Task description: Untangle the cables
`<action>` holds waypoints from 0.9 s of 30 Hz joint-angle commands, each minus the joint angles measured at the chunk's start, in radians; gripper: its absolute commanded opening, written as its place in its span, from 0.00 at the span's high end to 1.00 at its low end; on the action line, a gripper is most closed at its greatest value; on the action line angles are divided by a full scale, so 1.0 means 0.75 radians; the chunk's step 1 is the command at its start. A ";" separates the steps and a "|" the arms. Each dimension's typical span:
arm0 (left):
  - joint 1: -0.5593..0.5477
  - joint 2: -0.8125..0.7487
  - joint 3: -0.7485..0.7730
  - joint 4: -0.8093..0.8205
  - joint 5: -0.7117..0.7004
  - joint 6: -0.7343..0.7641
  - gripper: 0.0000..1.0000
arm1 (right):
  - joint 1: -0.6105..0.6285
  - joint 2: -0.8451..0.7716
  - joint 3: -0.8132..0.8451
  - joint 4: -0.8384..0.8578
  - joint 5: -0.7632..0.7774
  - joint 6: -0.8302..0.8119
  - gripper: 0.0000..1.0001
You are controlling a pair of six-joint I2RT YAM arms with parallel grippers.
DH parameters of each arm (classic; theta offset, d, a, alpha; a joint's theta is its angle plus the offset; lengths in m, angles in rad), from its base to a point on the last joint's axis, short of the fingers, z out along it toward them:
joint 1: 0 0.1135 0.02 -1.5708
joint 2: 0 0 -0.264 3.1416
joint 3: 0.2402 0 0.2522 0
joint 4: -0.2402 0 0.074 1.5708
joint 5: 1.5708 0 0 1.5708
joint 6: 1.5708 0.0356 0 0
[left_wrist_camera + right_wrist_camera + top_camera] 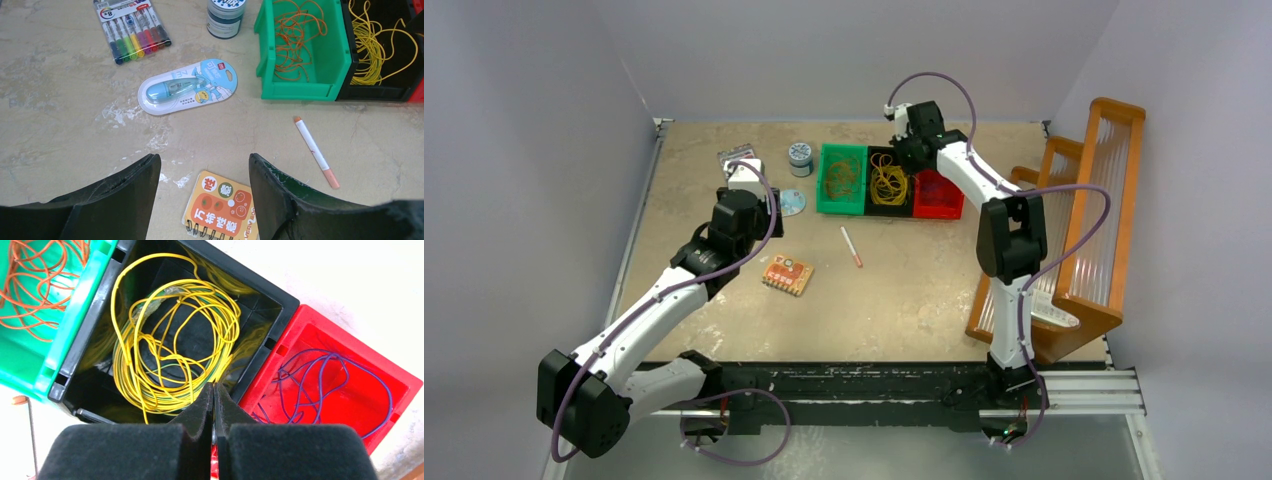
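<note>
Jaws of the right gripper (214,392) are seen pressed flat together above the bins, with nothing visibly caught between them. Those of the left gripper (204,162) are held wide apart over the tabletop (904,300), with nothing grasped. Three bins are set side by side toward the far side, apparently so that each colour can be kept apart and not snarled again. In the green bin (300,90) the orange cables (295,35) are spread as loose, open loops. In the black bin (280,302) the yellow cables (170,347) are piled as a thick, overlapping coil. In the red bin (402,385) the purple cables (320,375) are laid as a few thin, slack loops. The sorting is judged close to done. A pen (315,150) is left lying just in front of the bins.
</note>
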 commanded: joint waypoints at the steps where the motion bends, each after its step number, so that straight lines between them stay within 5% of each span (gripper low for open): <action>1: 0.009 -0.013 0.059 0.025 0.007 -0.015 0.36 | 0.000 -0.017 0.011 0.017 -0.112 0.009 1.00; 27: 0.009 -0.005 0.060 0.022 0.009 -0.017 0.36 | 0.015 -0.049 -0.085 0.073 -0.093 0.043 1.00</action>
